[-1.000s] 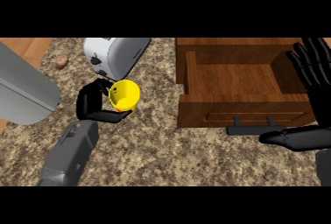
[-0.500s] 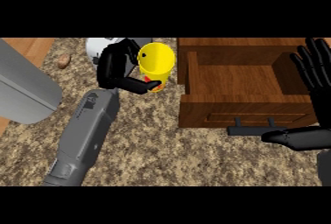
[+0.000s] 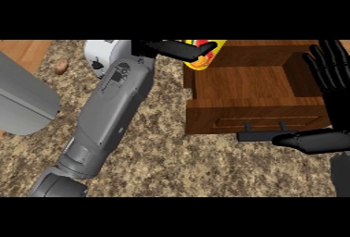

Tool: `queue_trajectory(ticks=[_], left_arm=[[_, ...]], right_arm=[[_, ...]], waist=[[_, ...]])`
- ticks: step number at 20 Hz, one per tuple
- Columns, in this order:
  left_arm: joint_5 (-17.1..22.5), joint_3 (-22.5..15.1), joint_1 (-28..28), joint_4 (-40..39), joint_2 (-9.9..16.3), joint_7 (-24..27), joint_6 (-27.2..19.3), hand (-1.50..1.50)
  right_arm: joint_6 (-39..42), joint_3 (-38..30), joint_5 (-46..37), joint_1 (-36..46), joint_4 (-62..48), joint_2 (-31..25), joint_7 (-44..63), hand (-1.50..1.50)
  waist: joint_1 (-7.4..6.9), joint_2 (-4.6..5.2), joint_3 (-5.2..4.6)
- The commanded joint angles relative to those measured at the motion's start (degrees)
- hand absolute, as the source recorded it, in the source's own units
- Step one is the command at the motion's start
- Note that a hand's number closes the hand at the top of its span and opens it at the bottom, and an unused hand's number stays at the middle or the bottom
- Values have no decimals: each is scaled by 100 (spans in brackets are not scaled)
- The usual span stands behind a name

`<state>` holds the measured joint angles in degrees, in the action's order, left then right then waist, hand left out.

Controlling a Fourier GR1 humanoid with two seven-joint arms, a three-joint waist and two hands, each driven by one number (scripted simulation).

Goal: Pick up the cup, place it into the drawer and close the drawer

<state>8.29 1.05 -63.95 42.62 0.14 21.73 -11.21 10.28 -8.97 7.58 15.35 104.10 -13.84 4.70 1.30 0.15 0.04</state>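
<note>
With the left hand curled around the yellow plastic cup over the open brown wooden drawer rim, advance inward before release; right hand rests open.

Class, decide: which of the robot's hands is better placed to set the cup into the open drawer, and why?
The left hand. It already holds the yellow cup at the drawer's back left corner. The right hand rests open at the drawer's right side, holding nothing.

A speckled brown stone counter fills the scene. On it, an open wooden drawer sits at the far right, a white appliance, perhaps a toaster, at the far middle, and a small brown object at the far left.
</note>
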Motion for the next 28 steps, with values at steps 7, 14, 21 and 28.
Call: queue_trajectory(ticks=[7,14,21,28], left_arm=[[543,-848,-1346,-1833,-14,-717,-1063,150],[791,-1551,-1348,-2513,-14,-1067,-547,150],[901,-2204,-938,-2584,-14,-902,-499,-150],[1806,-1871,-790,-2158,-14,-448,-377,-150]], right_arm=[[-20,292,-116,181,11,197,-78,-150],[26,331,-75,627,-232,159,-16,-150],[238,512,2,565,-235,244,-206,-150],[924,797,719,804,-292,264,-16,-150]], waist=[[429,108,6],[658,209,9],[1015,281,14],[1073,294,-1]])
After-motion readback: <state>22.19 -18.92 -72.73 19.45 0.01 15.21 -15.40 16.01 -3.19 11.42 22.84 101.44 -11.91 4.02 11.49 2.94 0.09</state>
